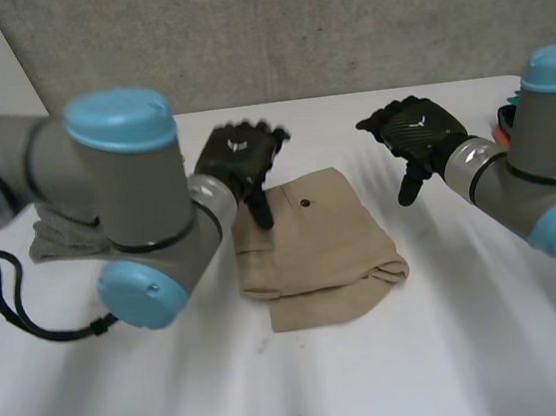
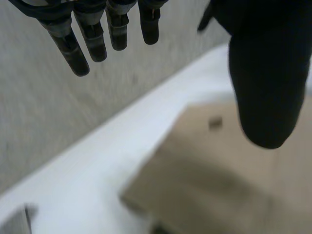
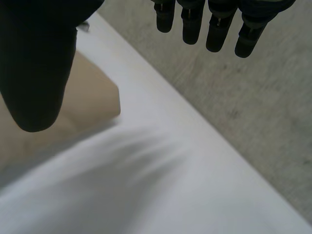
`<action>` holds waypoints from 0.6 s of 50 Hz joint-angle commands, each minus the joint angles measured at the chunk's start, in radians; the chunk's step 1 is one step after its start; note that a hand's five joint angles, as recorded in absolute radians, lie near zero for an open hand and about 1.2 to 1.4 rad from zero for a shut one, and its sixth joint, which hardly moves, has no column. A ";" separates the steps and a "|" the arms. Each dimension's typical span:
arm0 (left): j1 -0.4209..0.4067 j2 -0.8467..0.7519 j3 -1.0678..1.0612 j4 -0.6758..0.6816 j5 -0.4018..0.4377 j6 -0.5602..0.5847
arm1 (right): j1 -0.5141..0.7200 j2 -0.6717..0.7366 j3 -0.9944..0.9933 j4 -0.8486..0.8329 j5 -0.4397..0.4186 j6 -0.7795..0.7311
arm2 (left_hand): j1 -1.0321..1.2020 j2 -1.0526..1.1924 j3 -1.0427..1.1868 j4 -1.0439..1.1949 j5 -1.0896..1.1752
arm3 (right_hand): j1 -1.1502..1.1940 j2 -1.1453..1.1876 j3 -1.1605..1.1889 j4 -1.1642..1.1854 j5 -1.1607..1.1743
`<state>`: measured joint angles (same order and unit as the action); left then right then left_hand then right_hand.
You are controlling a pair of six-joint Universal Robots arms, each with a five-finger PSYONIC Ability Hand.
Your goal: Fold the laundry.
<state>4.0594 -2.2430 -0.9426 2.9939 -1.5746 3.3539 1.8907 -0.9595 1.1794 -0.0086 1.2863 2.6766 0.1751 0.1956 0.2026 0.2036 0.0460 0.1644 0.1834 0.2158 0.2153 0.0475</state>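
**Q:** Log check: how far had you got with the fold at this entry?

**A:** You had the tan garment (image 1: 313, 249) lying in the middle of the bench (image 1: 455, 348) as a compact, roughly square bundle. Its layers were doubled over at the near edge, and a dark button (image 1: 305, 203) showed on top near the far edge. I judged this piece essentially done. The near-right corner bulged a little and may have wanted smoothing. A bunched grey cloth (image 1: 60, 238) lay at the left of the bench, behind your left arm. I took that as a piece left to fold.

**Q:** And where did the garment lie relative to each hand?

**A:** Your left robot hand (image 1: 237, 157) hovered over the garment's far-left corner. It was released, with its fingers straight and its thumb pointing down at the cloth, and it grasped nothing. I could not tell whether the thumb tip touched the fabric. Its wrist view put the garment under the thumb. Your right robot hand (image 1: 420, 132) was also released and empty, with its fingers spread. It hung over bare bench to the right of the garment and apart from it. Its wrist view showed a garment corner just beside the thumb.
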 commanded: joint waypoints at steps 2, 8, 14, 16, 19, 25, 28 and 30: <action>0.039 0.152 -0.059 0.016 0.333 -0.011 | 0.045 -0.172 0.426 -0.284 -0.034 -0.004 | 0.059 0.038 0.031 0.030 0.014 | 0.010 -0.009 -0.041 -0.041 -0.047; 0.082 0.161 -0.079 -0.023 0.507 -0.077 | 0.056 -0.199 0.707 -0.517 -0.160 -0.064 | 0.056 0.036 0.029 0.028 0.011 | 0.010 -0.009 -0.041 -0.041 -0.047; 0.092 0.158 -0.081 -0.023 0.495 -0.099 | 0.084 -0.133 0.737 -0.616 -0.176 -0.129 | 0.044 0.024 0.017 0.016 -0.001 | 0.010 -0.009 -0.041 -0.041 -0.047; 0.090 0.158 -0.081 -0.023 0.492 -0.100 | 0.082 -0.085 0.711 -0.630 -0.177 -0.152 | 0.041 0.021 0.014 0.013 -0.004 | 0.010 -0.009 -0.041 -0.041 -0.047; 0.090 0.157 -0.081 -0.021 0.490 -0.100 | 0.084 -0.036 0.671 -0.640 -0.179 -0.175 | 0.041 0.021 0.014 0.013 -0.004 | 0.010 -0.009 -0.041 -0.041 -0.047; 0.090 0.154 -0.081 -0.018 0.490 -0.099 | 0.085 0.014 0.599 -0.688 -0.164 -0.178 | 0.038 0.018 0.011 0.010 -0.007 | 0.010 -0.009 -0.041 -0.041 -0.047; 0.090 0.151 -0.081 -0.009 0.489 -0.100 | 0.087 0.034 0.563 -0.689 -0.150 -0.167 | 0.036 0.015 0.008 0.007 -0.010 | 0.044 0.025 -0.008 -0.007 -0.014; 0.090 0.151 -0.082 0.002 0.481 -0.100 | 0.096 0.051 0.526 -0.685 -0.127 -0.165 | 0.036 0.015 0.008 0.007 -0.010 | 0.079 0.060 0.028 0.028 0.021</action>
<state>4.1489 -2.0899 -1.0232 2.9778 -1.0856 3.2533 1.9772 -0.9452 1.7844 -0.6894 1.1211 2.4979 0.1794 0.1956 0.2026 0.2036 0.0460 0.1709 0.1861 0.2158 0.2155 0.0474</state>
